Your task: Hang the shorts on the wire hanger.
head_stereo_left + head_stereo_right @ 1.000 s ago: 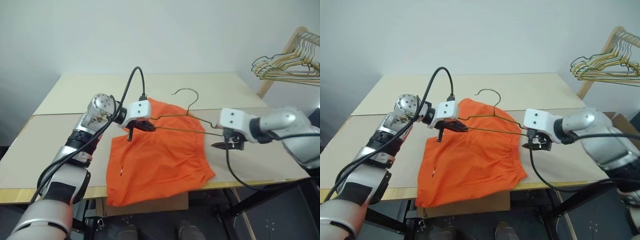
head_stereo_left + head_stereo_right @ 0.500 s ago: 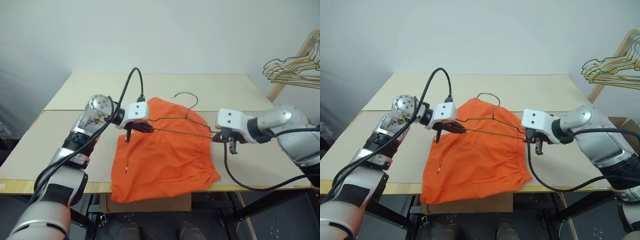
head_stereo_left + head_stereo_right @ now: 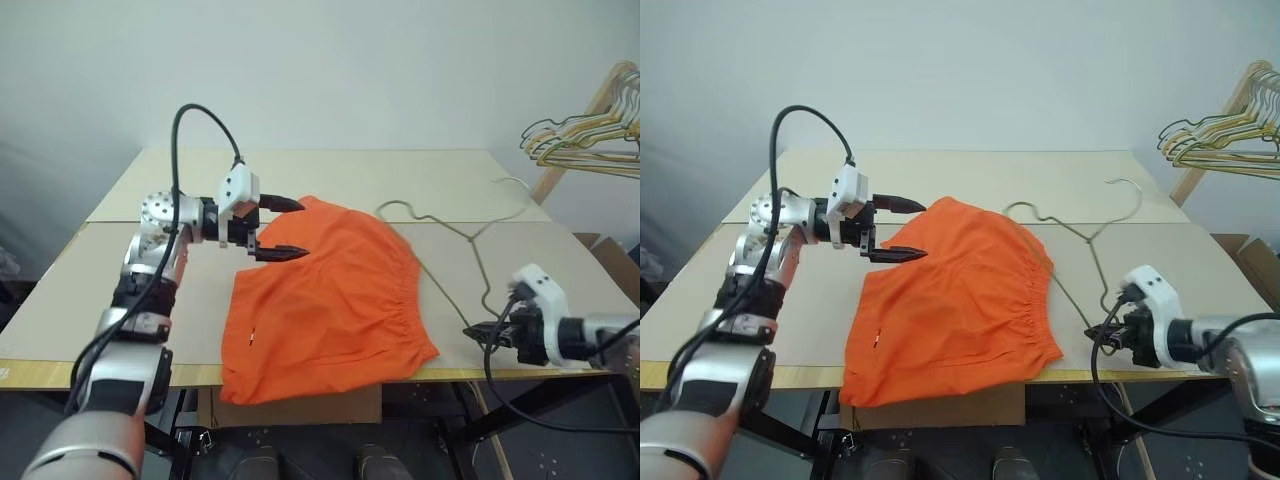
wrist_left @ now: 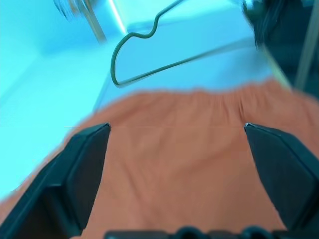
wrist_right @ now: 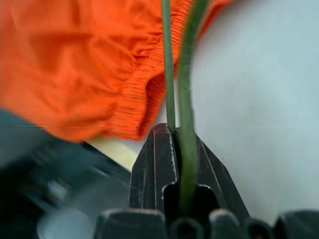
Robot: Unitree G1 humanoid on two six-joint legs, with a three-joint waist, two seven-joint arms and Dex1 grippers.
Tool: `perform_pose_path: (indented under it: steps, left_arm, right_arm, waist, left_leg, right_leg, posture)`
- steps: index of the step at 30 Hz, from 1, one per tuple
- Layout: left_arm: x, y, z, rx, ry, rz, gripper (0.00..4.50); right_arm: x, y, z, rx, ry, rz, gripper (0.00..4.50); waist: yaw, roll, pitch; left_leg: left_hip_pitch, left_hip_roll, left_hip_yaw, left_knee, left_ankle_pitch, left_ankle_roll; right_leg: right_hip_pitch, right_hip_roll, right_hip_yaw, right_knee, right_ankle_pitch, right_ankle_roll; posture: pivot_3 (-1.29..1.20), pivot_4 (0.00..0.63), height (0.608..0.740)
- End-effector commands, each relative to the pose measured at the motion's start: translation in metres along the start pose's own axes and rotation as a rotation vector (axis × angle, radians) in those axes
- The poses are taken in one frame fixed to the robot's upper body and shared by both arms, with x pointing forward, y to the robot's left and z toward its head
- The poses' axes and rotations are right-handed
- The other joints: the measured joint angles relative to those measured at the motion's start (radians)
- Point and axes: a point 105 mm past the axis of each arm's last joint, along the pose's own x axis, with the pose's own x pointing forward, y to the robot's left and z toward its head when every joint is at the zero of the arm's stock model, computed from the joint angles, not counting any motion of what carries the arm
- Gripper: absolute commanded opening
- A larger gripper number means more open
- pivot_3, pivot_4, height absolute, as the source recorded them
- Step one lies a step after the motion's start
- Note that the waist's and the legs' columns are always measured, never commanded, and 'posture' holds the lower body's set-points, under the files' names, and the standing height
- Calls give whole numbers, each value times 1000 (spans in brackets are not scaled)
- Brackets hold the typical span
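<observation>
Though blurred, wire hanger (image 4: 144, 55) discernible.

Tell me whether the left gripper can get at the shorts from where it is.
Probably yes: the left gripper hangs open just above the left side of the shorts, with nothing between them.

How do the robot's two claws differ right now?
The left gripper stands wide open and empty above the shorts; the right gripper is shut on the wire hanger. The left is raised over the table; the right sits low at the table's near edge. Both have two black fingers.
</observation>
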Motion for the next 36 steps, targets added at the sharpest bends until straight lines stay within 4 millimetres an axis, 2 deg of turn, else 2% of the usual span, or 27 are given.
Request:
perform_pose_path:
  steps: [1,4,7,10,13,18,20,24,28,36]
  left_arm:
    - [4,-32,13,15,-49,-87,4478]
    - [8,-50,9,-5,-45,-121,4478]
    - [12,-55,6,-23,-46,-130,4478]
    - [14,-58,7,-28,-47,-145,4478]
    - [15,-59,6,-26,-43,-160,4478]
    - [13,-58,5,-18,-33,-162,4478]
    - [12,-58,5,-14,-30,-160,4478]
    - [10,-59,4,-14,-24,-157,4478]
    - [10,-59,4,-14,-22,-156,4478]
    - [10,-59,4,-6,-16,-170,4478]
  right_arm:
    - [-23,-4,-35,250,15,59,0]
    - [-33,1,-67,358,104,104,0]
    - [-37,9,-80,417,167,176,0]
    - [-37,14,-77,423,191,224,0]
    - [-31,15,-77,429,245,250,0]
    - [-19,7,-86,463,303,216,0]
    - [-22,-2,-84,491,271,189,0]
    - [-29,-8,-83,517,227,177,0]
    - [-30,-15,-87,530,217,139,0]
    - [-22,-5,-80,475,244,195,0]
  waist:
    - [3,0,0]
    - [6,0,0]
    - [0,1,-1]
    - [-13,2,-2]
    - [-21,2,-2]
    - [-24,2,-2]
    - [-20,2,-2]
    - [-5,2,-2]
    - [-2,2,-2]
    - [-3,2,-2]
  left_leg:
    - [0,0,0,0,0,0]
    - [1,0,0,0,0,0]
    - [4,1,0,1,0,0]
    - [17,3,0,0,-1,0]
    - [21,3,0,-4,-1,0]
    - [19,3,-1,-8,-1,0]
    - [19,3,-1,-8,-1,0]
    - [19,3,-1,-8,-1,0]
    - [20,3,-1,-8,-1,0]
    - [20,3,-1,-8,-1,0]
  right_leg:
    - [1,0,0,0,0,0]
    - [1,0,0,0,0,0]
    - [4,1,1,-1,-3,6]
    - [18,3,1,-5,-8,0]
    - [20,4,1,-6,-9,-2]
    - [17,5,1,-7,-9,-1]
    - [17,4,1,-7,-6,4]
    - [17,4,1,-7,-6,4]
    - [17,4,1,-7,-9,-2]
    - [17,5,1,-7,-9,-2]
  posture:
    - [44,0,740]
    - [39,0,740]
    - [31,0,740]
    - [27,0,740]
    - [29,0,740]
    - [53,0,740]
    - [56,0,740]
    - [64,0,740]
    - [68,0,740]
    - [65,0,740]
